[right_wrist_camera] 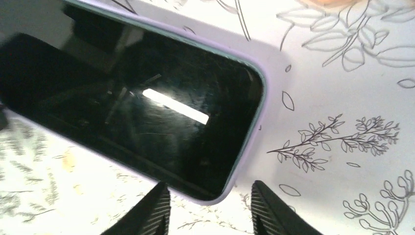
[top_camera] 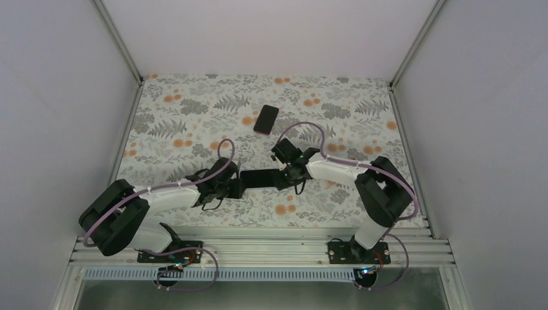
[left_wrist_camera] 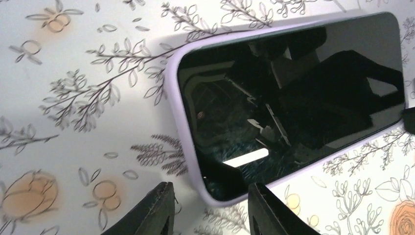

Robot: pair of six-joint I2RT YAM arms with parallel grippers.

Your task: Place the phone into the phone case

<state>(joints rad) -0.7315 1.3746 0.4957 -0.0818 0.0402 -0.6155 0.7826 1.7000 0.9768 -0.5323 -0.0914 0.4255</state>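
- Our left gripper (left_wrist_camera: 210, 190) has its jaws apart. Both fingers (left_wrist_camera: 161, 215) stand clear of anything, and we see nothing clamped.
- The near rounded corner of the case (left_wrist_camera: 175, 98) sits in the gap between those fingers, just past their tips. We cannot tell whether it brushes either one.
- Our right gripper (right_wrist_camera: 209, 186) is likewise parted and holds nothing. The other end's corner lies between its fingertips.
- The phone (left_wrist_camera: 293, 93) lies screen up inside the lilac case, flat on the table (top_camera: 194, 103).
- From above, we see it stretched between the two grippers, one at each short end, near the middle of the table.
- A second dark slab (top_camera: 265, 119) with a pinkish edge lies farther back, well apart from both grippers.
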